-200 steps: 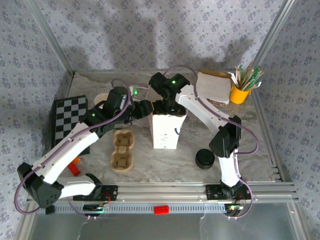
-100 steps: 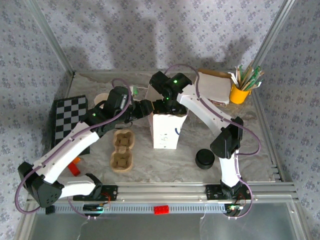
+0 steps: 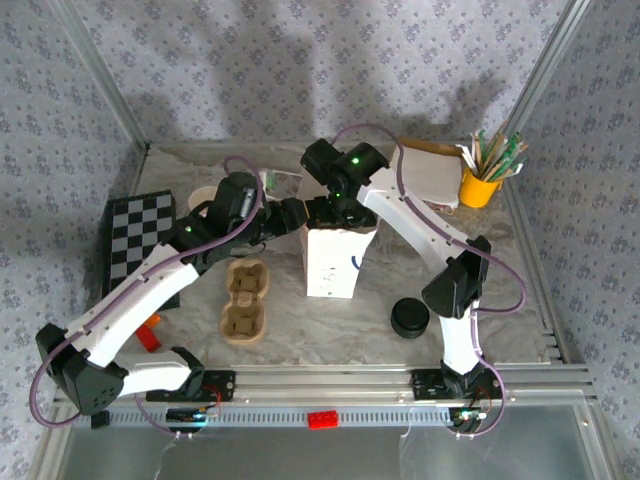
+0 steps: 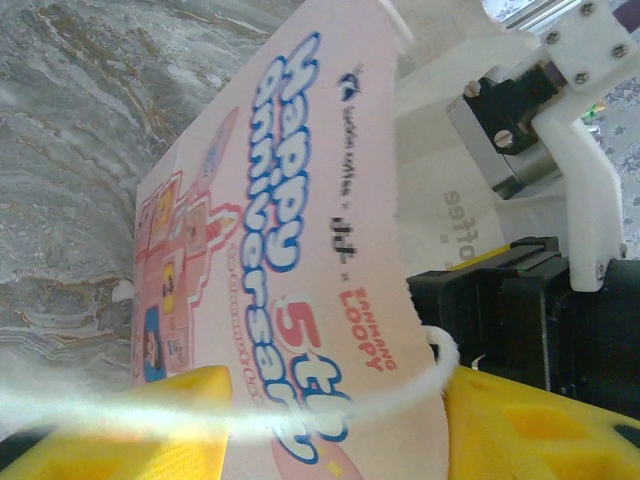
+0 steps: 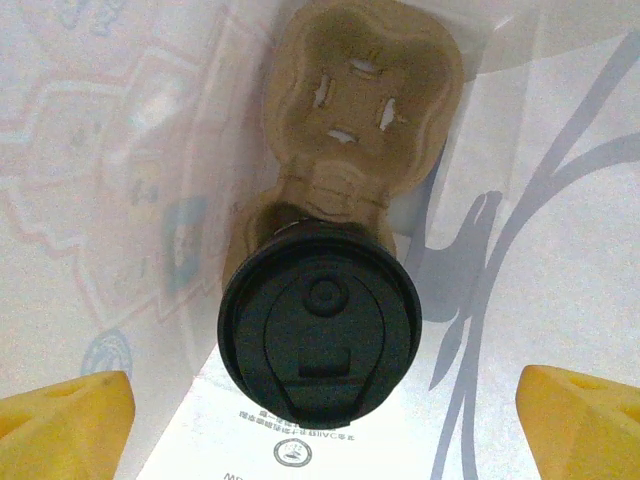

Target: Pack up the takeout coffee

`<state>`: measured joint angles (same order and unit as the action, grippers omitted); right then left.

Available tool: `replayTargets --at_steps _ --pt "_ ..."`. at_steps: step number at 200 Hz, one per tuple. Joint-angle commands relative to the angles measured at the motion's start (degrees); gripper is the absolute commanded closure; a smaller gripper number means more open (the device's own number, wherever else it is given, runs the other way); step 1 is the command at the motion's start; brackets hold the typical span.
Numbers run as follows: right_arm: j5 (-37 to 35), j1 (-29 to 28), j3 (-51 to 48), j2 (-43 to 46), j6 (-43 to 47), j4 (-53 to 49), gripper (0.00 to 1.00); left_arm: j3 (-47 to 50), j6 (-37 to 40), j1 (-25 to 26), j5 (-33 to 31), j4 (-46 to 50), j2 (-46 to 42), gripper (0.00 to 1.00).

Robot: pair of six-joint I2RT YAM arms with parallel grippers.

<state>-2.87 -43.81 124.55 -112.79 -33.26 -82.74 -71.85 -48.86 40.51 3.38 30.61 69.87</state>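
Right gripper (image 5: 320, 420) wide open, empty, over the bag (image 3: 330, 268). Left gripper (image 4: 335, 430) straddles the bag rim; I can't tell if it pinches. Lidded cup (image 5: 318, 335) sits in the carrier (image 5: 360, 110) inside. Likely light and crushable; I'd grip the wall below the lid.

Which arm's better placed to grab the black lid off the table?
Probably right. The black lid lies near its base and the right gripper is open; the left gripper is at the white bag's rim.
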Motion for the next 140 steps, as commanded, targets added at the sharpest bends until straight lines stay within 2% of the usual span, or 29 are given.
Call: replayTargets --at_steps 1,36,140 --pt "0.9 -0.6 3.6 3.5 0.0 -2.1 0.00 -0.1 0.9 -0.7 -1.6 3.0 0.5 0.46" --pt "0.3 -0.1 3.9 3.8 0.3 -2.1 0.00 -0.1 0.6 -0.7 -1.4 3.0 0.3 0.46" --pt "0.1 0.4 5.9 4.9 0.5 -1.5 0.13 -1.6 1.0 -0.7 -1.0 2.5 -0.1 0.46"
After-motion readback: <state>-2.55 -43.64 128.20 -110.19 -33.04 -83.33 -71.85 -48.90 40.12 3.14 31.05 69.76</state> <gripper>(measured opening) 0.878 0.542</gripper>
